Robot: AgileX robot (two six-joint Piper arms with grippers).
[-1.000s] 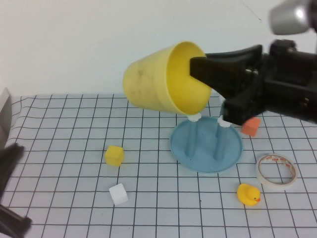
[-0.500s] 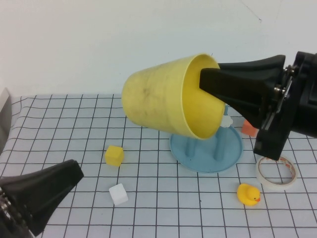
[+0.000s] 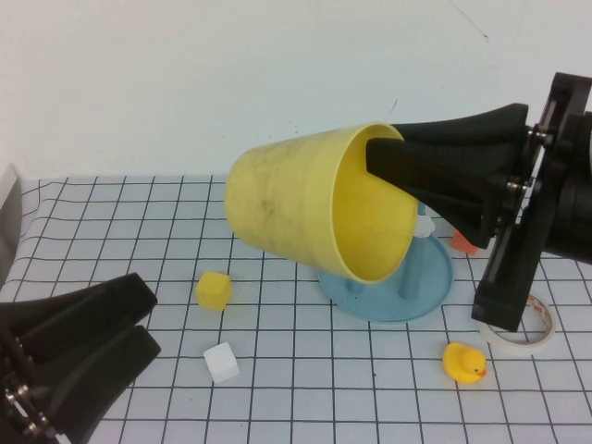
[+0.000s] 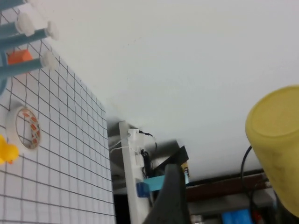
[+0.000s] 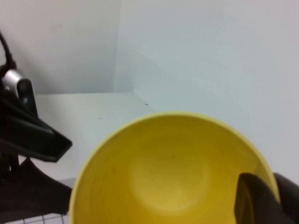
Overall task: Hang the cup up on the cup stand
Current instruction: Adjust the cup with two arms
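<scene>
Two risks: right gripper [image 3: 393, 162], jaws pinching the cup [image 3: 314, 213] rim, may miss the cup stand [image 3: 387, 277] pegs; spread-jawed left gripper [image 3: 139, 324], low beside, may collide.

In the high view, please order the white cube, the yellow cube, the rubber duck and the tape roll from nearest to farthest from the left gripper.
From the left gripper, low on the robot's left, fingers open:
1. White cube, just beside it.
2. Yellow cube, slightly farther back.
3. Rubber duck, right side.
4. Tape roll, far right, under the right gripper holding the cup.
</scene>
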